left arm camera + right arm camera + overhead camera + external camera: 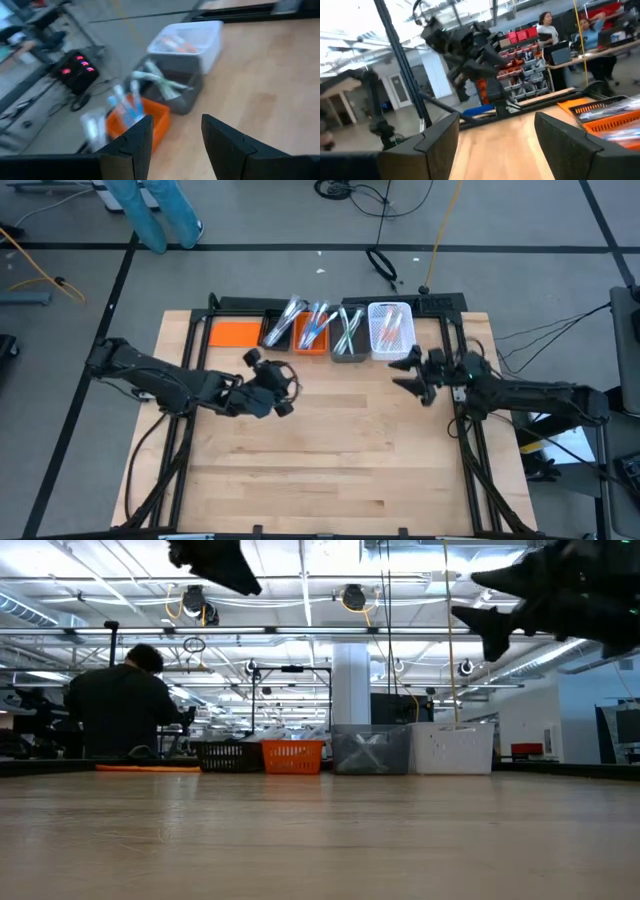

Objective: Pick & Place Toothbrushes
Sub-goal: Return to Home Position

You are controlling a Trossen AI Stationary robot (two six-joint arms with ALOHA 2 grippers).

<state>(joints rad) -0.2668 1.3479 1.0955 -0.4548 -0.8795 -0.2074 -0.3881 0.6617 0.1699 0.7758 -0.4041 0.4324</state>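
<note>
Left claw (258, 363) open, empty, near bins (348, 358). Right claw (402, 375) open, empty, also near. Toothbrushes (318, 325) lie in bins, beyond both claws. I judge next move is only pulling back.

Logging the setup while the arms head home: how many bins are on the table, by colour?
black bin: 1
orange bin: 1
gray bin: 1
white bin: 1
Total: 4 bins, standing in one row at the table's far edge.
</note>
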